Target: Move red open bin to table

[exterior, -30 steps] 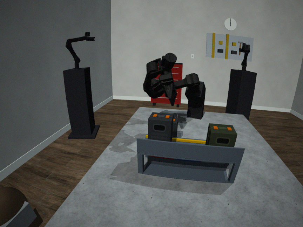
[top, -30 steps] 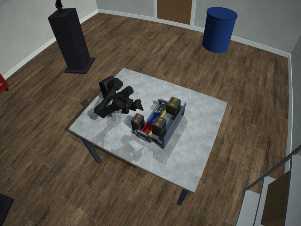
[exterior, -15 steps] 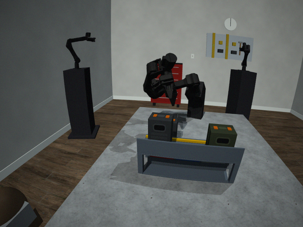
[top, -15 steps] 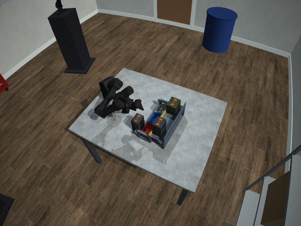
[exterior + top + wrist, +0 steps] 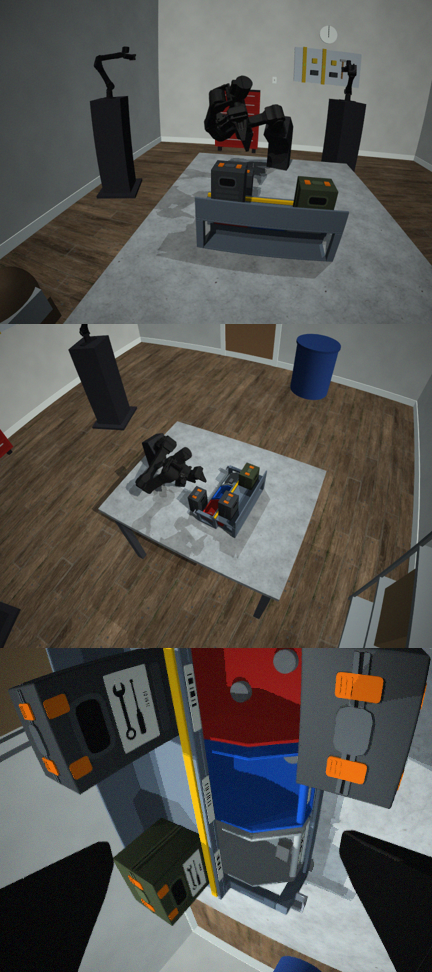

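A blue barrel [image 5: 314,369] stands on brown plank flooring [image 5: 216,390] [image 5: 69,226] near pale gray walls [image 5: 369,358] [image 5: 226,41].

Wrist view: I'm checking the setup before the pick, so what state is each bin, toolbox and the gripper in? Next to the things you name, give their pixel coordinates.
Gripper [image 5: 194,482] [image 5: 246,146] [image 5: 227,848]: open
Red bin [image 5: 211,508] [image 5: 265,713]: open-topped, parts inside
Blue bin [image 5: 219,493] [image 5: 250,788]: open-topped, no part visible
Gray bin [image 5: 230,477] [image 5: 250,860]: open-topped, part visible
Green toolbox [image 5: 249,475] [image 5: 315,193] [image 5: 160,863]: closed
Dark gray toolbox behind yellow strip [image 5: 228,505] [image 5: 228,190] [image 5: 92,723]: closed
Dark gray toolbox before bins [image 5: 197,498] [image 5: 249,183] [image 5: 355,728]: closed
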{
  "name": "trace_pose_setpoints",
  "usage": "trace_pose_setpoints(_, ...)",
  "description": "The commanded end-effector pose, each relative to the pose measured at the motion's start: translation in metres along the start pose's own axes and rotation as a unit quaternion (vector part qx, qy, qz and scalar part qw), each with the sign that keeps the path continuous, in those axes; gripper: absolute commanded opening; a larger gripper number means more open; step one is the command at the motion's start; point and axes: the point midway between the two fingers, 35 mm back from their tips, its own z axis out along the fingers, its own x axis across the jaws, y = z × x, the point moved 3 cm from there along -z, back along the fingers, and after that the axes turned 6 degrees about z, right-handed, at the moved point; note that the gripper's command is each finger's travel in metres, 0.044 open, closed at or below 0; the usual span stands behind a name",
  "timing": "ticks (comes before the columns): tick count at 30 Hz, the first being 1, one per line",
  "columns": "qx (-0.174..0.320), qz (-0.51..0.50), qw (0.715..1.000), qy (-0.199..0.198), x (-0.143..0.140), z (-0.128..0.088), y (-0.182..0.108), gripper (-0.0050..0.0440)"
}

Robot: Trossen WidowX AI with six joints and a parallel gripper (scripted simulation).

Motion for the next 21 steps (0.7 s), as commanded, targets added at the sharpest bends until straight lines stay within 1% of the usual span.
trace_pose_setpoints(1,-0.067,-0.001,0.991,-0.112,-0.024,0.04,0.017,0.044)
trace_pose_setpoints(7,-0.067,-0.001,0.991,-0.112,-0.024,0.04,0.017,0.044)
trace_pose_setpoints(8,-0.013,-0.002,1.0,-0.022,-0.004,0.008,0.002,0.044)
trace_pose_setpoints(12,-0.065,0.0,0.992,-0.112,-0.024,0.04,0.017,0.044)
trace_pose_setpoints(21,-0.065,0.0,0.992,-0.112,-0.024,0.04,0.017,0.044)
